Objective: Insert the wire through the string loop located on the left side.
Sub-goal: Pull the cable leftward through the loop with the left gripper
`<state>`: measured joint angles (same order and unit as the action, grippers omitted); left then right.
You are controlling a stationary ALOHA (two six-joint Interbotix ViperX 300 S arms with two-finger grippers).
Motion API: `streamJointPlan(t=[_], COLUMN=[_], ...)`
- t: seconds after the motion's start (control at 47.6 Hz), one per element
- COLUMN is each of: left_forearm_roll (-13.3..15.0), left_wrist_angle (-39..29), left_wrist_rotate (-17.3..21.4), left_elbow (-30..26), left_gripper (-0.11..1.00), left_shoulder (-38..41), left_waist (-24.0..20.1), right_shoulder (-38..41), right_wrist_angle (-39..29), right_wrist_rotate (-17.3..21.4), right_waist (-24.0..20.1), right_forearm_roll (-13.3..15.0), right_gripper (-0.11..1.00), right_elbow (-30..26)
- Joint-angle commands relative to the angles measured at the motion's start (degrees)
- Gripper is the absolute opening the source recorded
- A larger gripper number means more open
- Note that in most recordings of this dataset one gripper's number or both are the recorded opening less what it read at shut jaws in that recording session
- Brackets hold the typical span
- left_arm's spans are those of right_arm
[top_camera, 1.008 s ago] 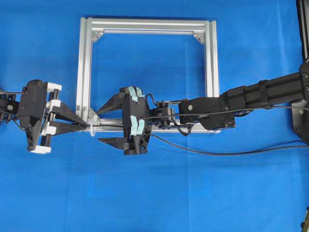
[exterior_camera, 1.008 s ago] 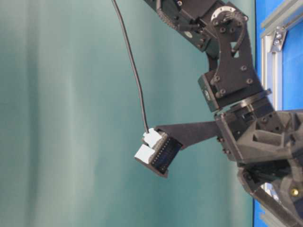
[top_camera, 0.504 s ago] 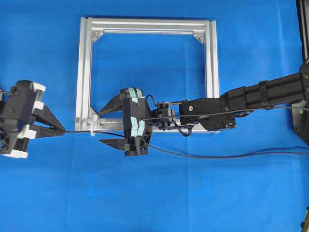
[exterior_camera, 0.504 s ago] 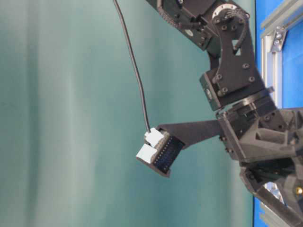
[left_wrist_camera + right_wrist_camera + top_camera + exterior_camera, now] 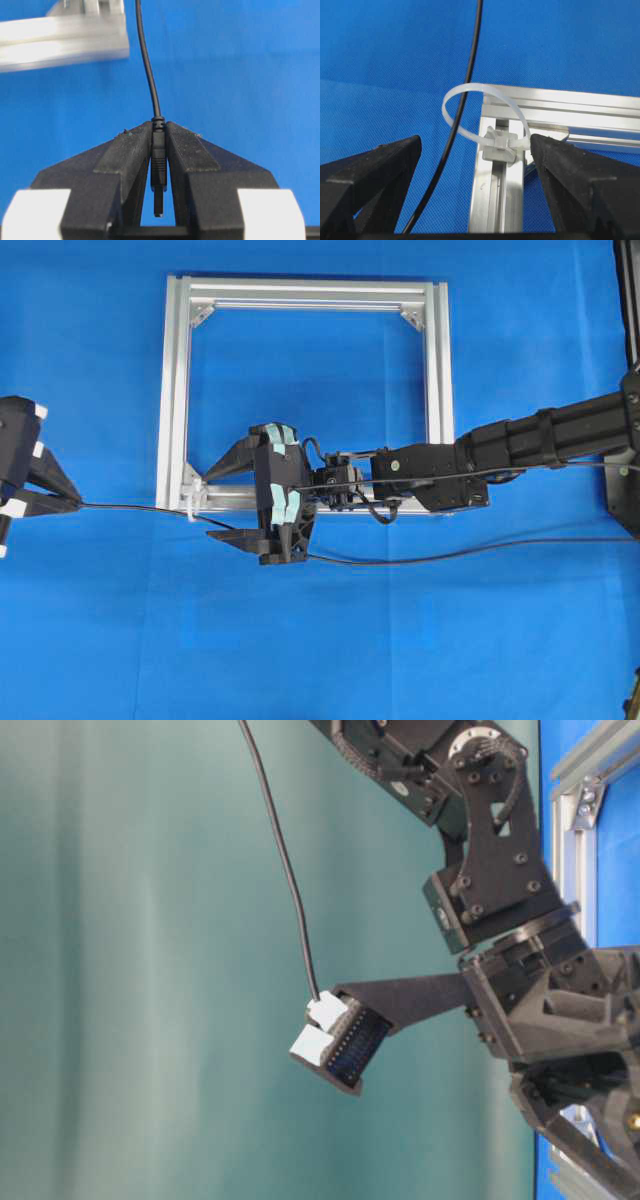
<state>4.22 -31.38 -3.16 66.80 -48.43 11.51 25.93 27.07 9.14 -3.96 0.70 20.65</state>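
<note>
my left claw (image 5: 158, 165) is clamped on the plug end of the wire (image 5: 140, 508). the wire runs through the string loop (image 5: 485, 115). my right claw (image 5: 232, 498) stands wide open astride the loop.

A robotics lab bench — blue cloth surface (image 5: 400, 640), bare aluminium frame (image 5: 175, 390), plain teal backdrop (image 5: 150, 970).

The wire (image 5: 400, 560) is long, thin and black. It goes right through the string loop (image 5: 485, 117), a small whitish ring that stands up on the corner of the metal bar. The wire's plug end (image 5: 158, 165) sits pinched between two black fingers.
</note>
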Motion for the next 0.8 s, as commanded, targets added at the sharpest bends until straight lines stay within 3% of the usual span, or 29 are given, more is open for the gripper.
streamJointPlan(t=[0.0,0.147,0.777], left_forearm_roll=[-0.18,-0.53,-0.62], left_wrist_angle=[-3.43,-7.38,-6.59], left_wrist_rotate=[-0.79,-2.46,-2.64], left_elbow=[-0.53,0.09,0.53], left_gripper=[0.08,0.08,0.08], left_shoulder=[-1.32,-3.52,-3.87], left_waist=[-0.35,-0.35,-0.53], right_shoulder=[-2.55,-2.55,-2.55], right_wrist_angle=[0.18,0.26,0.18], right_wrist_rotate=[0.09,0.09,0.0], right_waist=[-0.18,-0.18,-0.18], right_forearm_roll=[-0.18,-0.18,-0.18], right_gripper=[0.94,0.94,0.94], right_elbow=[-0.44,-0.53,-0.53])
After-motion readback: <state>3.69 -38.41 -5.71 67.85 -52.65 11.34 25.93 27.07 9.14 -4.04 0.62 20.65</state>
